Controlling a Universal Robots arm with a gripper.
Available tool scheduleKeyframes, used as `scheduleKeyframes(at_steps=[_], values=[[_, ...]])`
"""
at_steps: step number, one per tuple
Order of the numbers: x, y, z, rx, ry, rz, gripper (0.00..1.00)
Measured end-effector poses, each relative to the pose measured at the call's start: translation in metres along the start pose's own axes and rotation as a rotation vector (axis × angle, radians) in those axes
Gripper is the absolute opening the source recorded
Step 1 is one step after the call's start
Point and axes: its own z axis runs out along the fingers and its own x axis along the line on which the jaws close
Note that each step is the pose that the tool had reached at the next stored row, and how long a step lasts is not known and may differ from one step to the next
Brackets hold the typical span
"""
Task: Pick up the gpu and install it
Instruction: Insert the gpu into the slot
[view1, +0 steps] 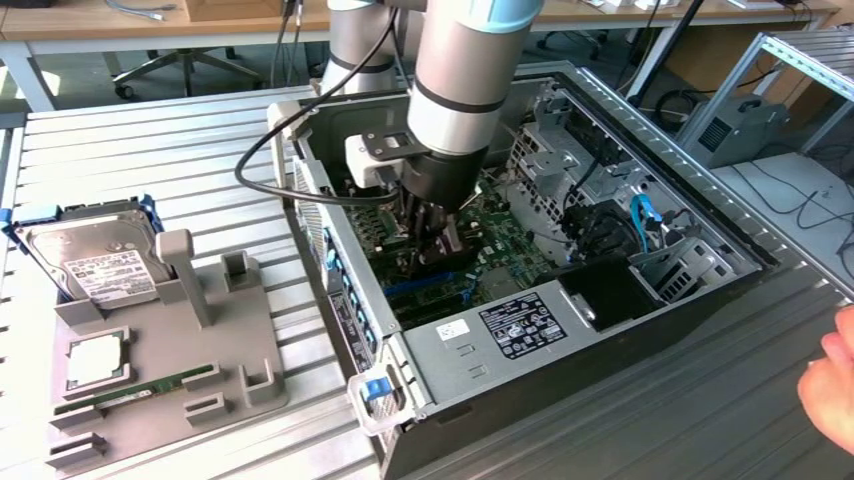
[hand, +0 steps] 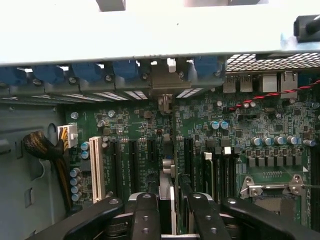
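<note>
My gripper (view1: 438, 228) reaches down inside the open computer case (view1: 441, 345), over the green motherboard (view1: 514, 250). It is shut on the gpu (view1: 454, 258), a thin black card held on edge. In the wrist view the gpu (hand: 167, 172) runs as a narrow strip from between my gripper (hand: 170, 202) toward the case's rear wall. Its metal end bracket (hand: 166, 82) stands in line with the rear slot openings. The card stands directly over the long expansion slots (hand: 142, 165); I cannot tell whether it is seated.
A grey parts holder (view1: 227, 350) lies at the exterior view's left, carrying a silver hard drive (view1: 94, 260) and a green memory stick (view1: 134, 388). A person's hand (view1: 834, 385) is at the exterior view's right edge. Cables and drive cages (view1: 627, 225) crowd the case.
</note>
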Motion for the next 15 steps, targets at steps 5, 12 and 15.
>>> scheduleKeyframes(at_steps=[5,12,15], values=[[-0.0006,0.0003,0.0029,0.0001,-0.0001,0.000,0.27],[-0.0007,0.0003,0.0064,0.0000,0.0002,0.001,0.27],[-0.0007,0.0003,0.0082,-0.0001,0.0004,0.001,0.27]])
